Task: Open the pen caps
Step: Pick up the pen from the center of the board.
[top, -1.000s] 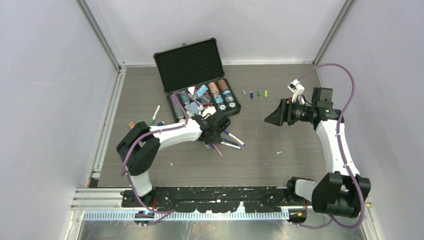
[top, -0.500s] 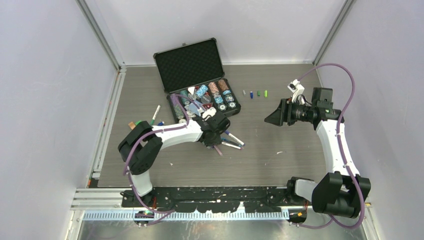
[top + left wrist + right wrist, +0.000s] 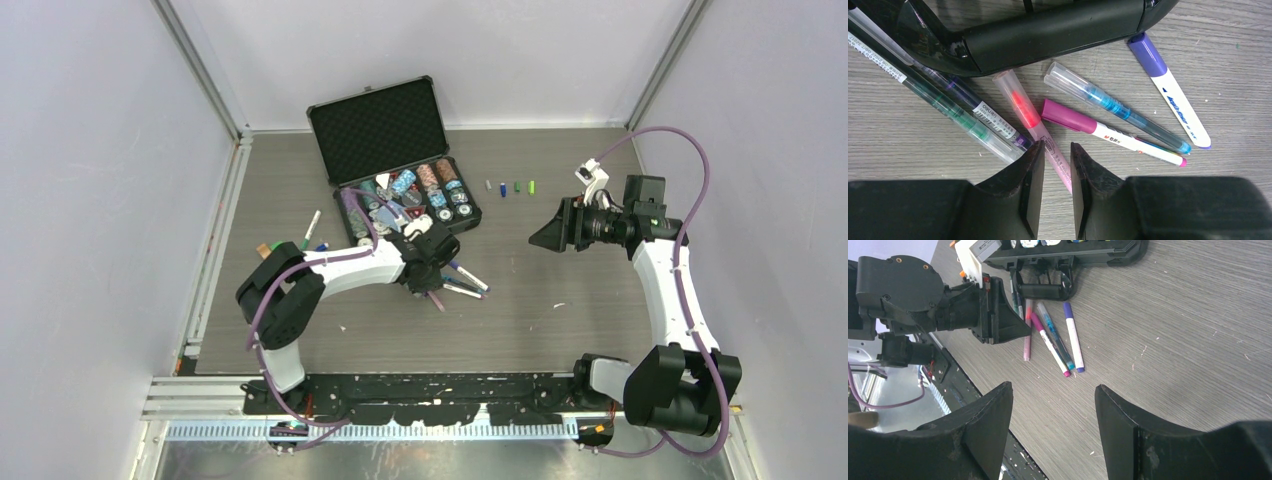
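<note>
Several pens (image 3: 458,283) lie fanned on the table in front of the case. In the left wrist view my left gripper (image 3: 1057,150) is down over a pink pen with a clear cap (image 3: 1034,125). Its jaws straddle the barrel with a narrow gap and do not clamp it. Beside it lie a magenta-capped white pen (image 3: 1108,134), a clear blue pen (image 3: 1113,105), a purple-capped pen (image 3: 1173,97) and a green pen (image 3: 943,107). A row of loose pen caps (image 3: 510,187) stands at the back. My right gripper (image 3: 537,240) hangs open and empty to the right, and also shows in its own wrist view (image 3: 1053,387).
An open black case (image 3: 375,125) holding poker chips stands at the back; its front edge (image 3: 1048,35) lies just beyond the pens. Another pen (image 3: 311,228) and small caps (image 3: 263,248) lie at the left near the rail.
My left arm shifted slightly over the pens between the oldest frame and now. The right arm has not moved.
</note>
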{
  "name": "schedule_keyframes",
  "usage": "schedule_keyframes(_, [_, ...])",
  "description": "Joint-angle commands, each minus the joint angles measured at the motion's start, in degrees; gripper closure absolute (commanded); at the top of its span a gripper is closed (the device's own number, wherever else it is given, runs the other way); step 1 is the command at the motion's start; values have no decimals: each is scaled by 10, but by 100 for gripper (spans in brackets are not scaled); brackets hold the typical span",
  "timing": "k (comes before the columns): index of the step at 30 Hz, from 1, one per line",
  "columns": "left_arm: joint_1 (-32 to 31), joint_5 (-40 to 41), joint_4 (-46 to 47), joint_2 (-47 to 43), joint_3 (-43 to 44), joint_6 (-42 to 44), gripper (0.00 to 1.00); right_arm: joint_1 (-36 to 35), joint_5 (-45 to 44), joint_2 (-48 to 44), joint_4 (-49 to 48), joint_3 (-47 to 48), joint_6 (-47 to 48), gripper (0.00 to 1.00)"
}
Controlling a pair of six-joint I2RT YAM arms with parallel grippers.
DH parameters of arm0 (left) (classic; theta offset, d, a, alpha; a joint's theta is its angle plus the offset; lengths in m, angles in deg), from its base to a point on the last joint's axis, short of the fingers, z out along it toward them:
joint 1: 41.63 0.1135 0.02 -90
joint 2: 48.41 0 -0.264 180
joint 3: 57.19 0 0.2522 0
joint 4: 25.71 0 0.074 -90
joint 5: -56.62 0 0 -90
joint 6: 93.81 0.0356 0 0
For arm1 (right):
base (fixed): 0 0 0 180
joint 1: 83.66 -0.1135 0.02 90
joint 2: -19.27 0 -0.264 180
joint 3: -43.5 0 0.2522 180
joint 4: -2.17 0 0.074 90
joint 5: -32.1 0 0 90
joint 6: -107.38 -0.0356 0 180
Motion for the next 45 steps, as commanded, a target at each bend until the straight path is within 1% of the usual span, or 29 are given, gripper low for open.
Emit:
schedule_keyframes(1, [1, -5, -13, 0, -6, -9, 72, 2, 12, 0, -5, 19, 5, 34])
schedule_keyframes(23, [-6, 8, -29, -15, -15, -21, 69, 2, 16, -2, -5, 19, 4, 34])
schedule_keyframes(31, [-6, 6, -25, 3, -5, -20, 71, 2, 16, -3, -5, 19, 4, 34])
schedule_keyframes(33, [-6, 3, -26, 8, -3, -20, 74, 2, 16, -3, -5, 19, 4, 34])
schedule_keyframes(36, [-6, 6, -31, 7, -3, -23, 82, 2, 15, -4, -5, 19, 5, 34])
schedule_keyframes(41, [-6, 10, -35, -3, -4, -24, 83, 2, 16, -5, -4, 20, 5, 34])
schedule_keyframes(45, [-7, 14, -39, -15, -3, -19, 88, 2, 17, -6, -4, 19, 5, 34])
